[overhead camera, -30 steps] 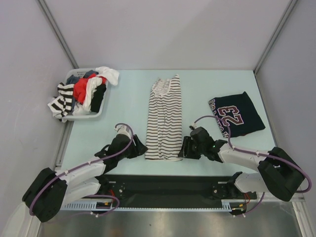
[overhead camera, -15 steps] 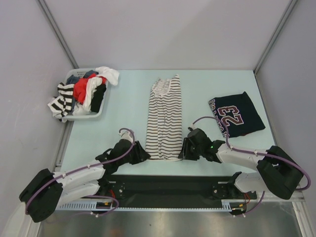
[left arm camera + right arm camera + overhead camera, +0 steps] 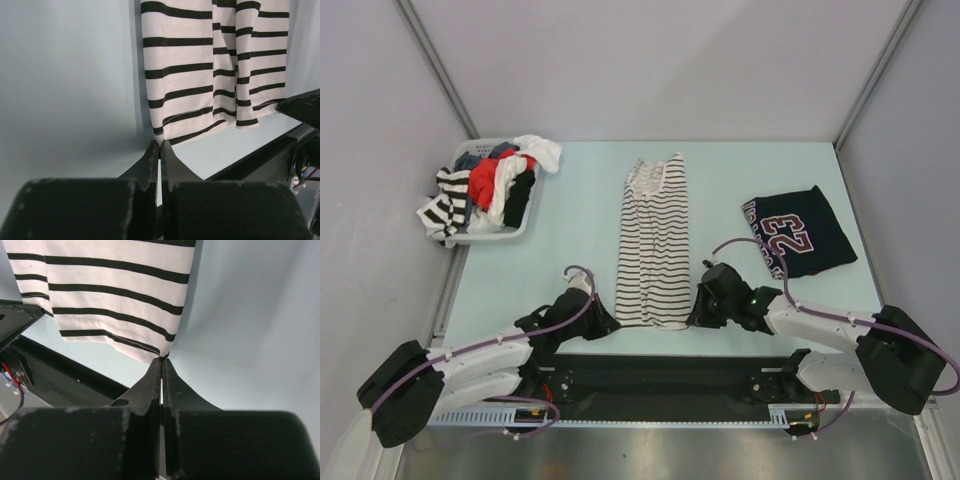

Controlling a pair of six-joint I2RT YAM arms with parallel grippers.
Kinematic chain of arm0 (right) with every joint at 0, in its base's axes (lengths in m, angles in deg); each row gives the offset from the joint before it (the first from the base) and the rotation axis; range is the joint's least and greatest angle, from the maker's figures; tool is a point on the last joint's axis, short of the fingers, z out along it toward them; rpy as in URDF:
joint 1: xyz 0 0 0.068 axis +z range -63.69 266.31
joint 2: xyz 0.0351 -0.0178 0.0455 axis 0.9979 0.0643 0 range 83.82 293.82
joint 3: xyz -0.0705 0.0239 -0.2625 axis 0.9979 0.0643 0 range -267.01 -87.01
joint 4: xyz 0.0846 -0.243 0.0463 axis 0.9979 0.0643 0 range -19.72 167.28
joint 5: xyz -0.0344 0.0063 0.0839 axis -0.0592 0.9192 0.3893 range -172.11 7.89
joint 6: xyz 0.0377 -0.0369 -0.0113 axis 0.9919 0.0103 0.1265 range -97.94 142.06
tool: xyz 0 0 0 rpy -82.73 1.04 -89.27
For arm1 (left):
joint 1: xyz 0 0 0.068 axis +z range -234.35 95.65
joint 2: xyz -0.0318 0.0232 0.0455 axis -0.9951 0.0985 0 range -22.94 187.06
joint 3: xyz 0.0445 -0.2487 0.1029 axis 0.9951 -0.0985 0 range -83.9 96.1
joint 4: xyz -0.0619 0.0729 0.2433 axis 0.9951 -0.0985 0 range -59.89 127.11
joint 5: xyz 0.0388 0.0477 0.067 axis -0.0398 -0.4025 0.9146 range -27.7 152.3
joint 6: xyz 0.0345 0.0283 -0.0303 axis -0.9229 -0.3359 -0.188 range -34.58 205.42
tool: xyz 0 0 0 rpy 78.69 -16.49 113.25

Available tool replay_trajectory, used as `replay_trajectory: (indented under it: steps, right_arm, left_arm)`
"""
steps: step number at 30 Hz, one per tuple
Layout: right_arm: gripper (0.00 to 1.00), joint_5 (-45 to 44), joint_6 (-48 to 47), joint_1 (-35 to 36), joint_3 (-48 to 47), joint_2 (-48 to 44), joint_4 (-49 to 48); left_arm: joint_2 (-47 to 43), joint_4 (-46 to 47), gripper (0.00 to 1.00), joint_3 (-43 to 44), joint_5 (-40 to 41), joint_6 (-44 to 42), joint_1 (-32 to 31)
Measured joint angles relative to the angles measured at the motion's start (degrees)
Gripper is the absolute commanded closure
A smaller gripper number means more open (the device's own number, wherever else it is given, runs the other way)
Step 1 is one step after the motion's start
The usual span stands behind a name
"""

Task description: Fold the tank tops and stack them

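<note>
Table point(image 3: 570, 200): striped top point(image 3: 655, 240), navy jersey point(image 3: 800, 235), basket point(image 3: 492, 238)

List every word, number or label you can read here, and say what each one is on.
"23": large number on the navy jersey, seen upside down in the top view.
Curved lettering along that jersey's left edge: partly cut off and too small to read.
Striped tank top: no text in any view.

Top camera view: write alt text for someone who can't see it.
The left gripper and right gripper, reaching in from the bottom edge, are each closed on a near corner of a striped tank top lying lengthwise in the middle. A folded navy jersey lies to its right; a basket of mixed clothes sits far left.
</note>
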Motion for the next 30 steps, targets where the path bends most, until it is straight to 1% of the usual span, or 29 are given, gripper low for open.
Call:
replay_trajectory:
  steps: [7, 15, 22, 30]
  right_arm:
    - [1.0, -0.68, 0.22, 0.37, 2.14, -5.6, 3.85]
    - [0.99, -0.35, 0.98, 0.37, 2.84, -9.18, 6.49]
    - [0.97, 0.22, 0.35, 0.42, -1.09, -8.94, 8.66]
    - [0.96, 0.31, -2.05, -0.7, -7.37, -6.78, 10.27]
  left_arm:
    - [-3.3, -5.35, 1.0, 0.0, 0.15, 0.42, -1.95]
    - [-5.16, -9.38, 1.0, 0.96, -1.38, 0.85, -3.02]
    - [-6.56, -16.26, 1.0, 3.74, -1.33, 0.85, -3.15]
    - [-5.73, -22.32, 1.0, 12.55, 0.59, 0.33, -3.26]
